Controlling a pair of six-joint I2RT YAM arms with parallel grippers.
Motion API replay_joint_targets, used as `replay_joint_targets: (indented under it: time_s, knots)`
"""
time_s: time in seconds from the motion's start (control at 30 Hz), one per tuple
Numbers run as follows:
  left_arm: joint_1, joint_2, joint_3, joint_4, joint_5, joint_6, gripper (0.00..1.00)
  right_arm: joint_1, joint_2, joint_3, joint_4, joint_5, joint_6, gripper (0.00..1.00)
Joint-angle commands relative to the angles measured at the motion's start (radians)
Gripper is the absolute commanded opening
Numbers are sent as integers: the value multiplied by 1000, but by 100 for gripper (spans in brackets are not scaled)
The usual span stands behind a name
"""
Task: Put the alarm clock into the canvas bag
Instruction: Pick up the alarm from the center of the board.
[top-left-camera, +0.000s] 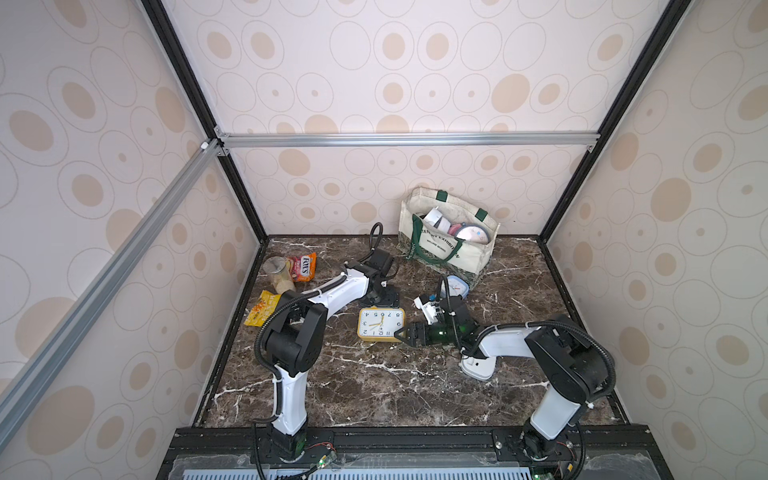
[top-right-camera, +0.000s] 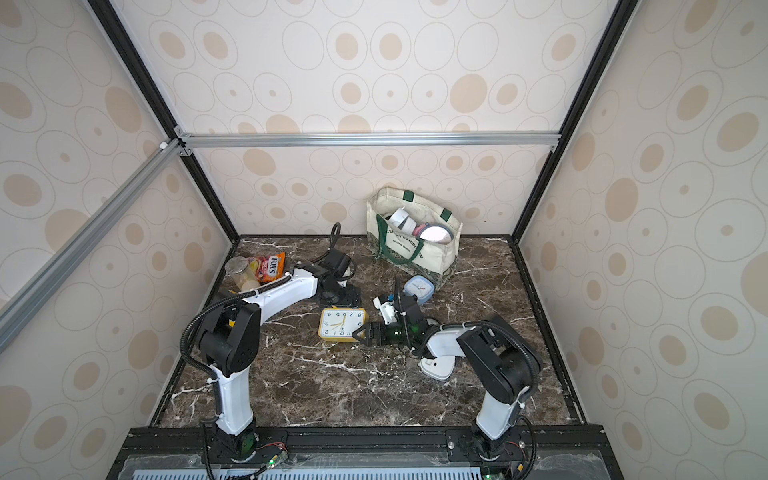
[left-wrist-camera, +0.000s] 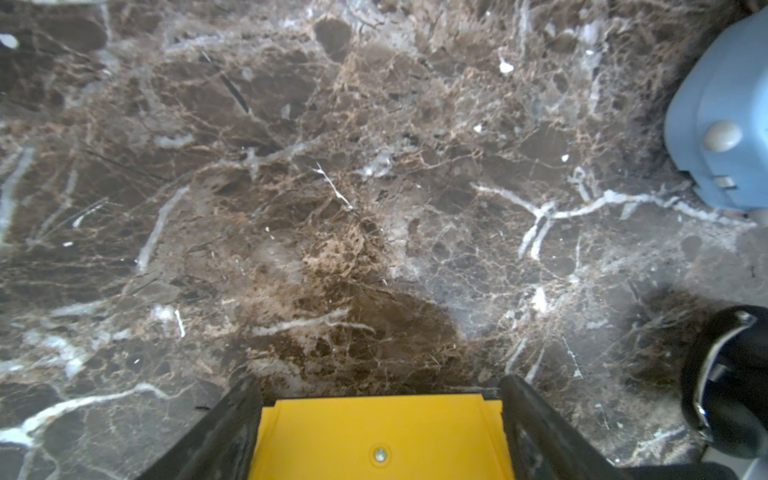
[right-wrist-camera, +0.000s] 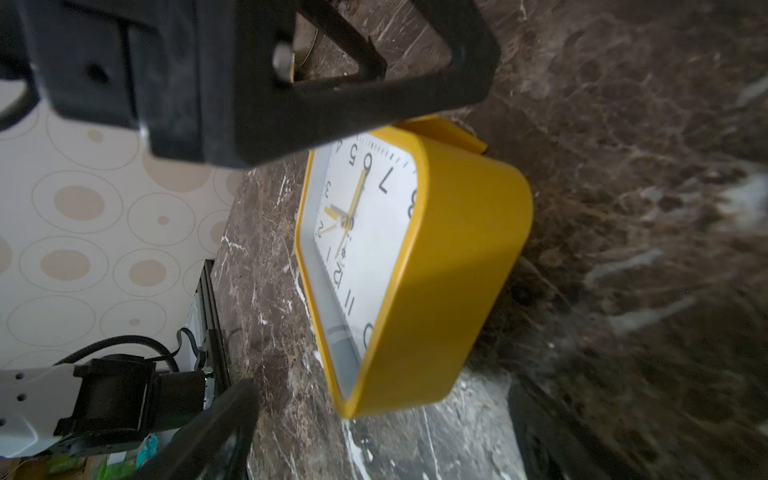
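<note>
- Nearest of all, a black rail (top-left-camera: 407, 440) runs along the near edge of the bench (top-left-camera: 374, 386), and both my arm bases are bolted to it.
- Just far of that, under my right forearm, a flat white block (top-left-camera: 478, 365) lies on the marble.
- At mid-bench the alarm clock (top-left-camera: 381, 324) is held face up just above the bench by my left claw. It has a yellow case and a white dial, with the 6 toward the far side.
- It is outside the canvas bag (top-left-camera: 446, 249), to the bag's near left and well apart from it.
- My right claw (top-left-camera: 402, 334) lies low at the clock's near right corner. Its fingers are spread wide and the corner sits between them. The right wrist view shows bench on either side of the corner, so nothing is gripped.
- My left claw (left-wrist-camera: 378, 388) points down at the clock's far edge. Its fingers are set wide, one flush against each side of a yellow part there, so it looks clamped on it.
- The bag stands at the far right against the back wall, with its mouth open. White and round things show inside, too small to name.
- A small blue clock (top-left-camera: 458, 286) sits just beside the bag's near side.
- On the far left are a clear jar (top-left-camera: 279, 272) and a red-orange snack packet (top-left-camera: 303, 267), touching each other.
- Nearer, a yellow packet (top-left-camera: 261, 312) is partly hidden by my left arm.
</note>
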Motion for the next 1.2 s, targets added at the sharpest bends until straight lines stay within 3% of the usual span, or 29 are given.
replay_joint_targets:
  time_s: [0.0,0.47,0.7,0.93,1.17]
  knots:
    - [-4,-57,9,3,31,-11,70,1,44,60,48,-48,26,92]
    - [-4,-106,36,-8,51,-10,70,-7,34,97,22,-78,18,82]
    - [-4,-112,29,2,58,-9,70,-6,31,98,52,-99,50,63]
    - [-4,-127,6,31,70,-15,71,-8,22,108,44,-101,60,54]
    - [-4,-146,-11,55,86,-12,74,-12,21,108,66,-128,83,32]
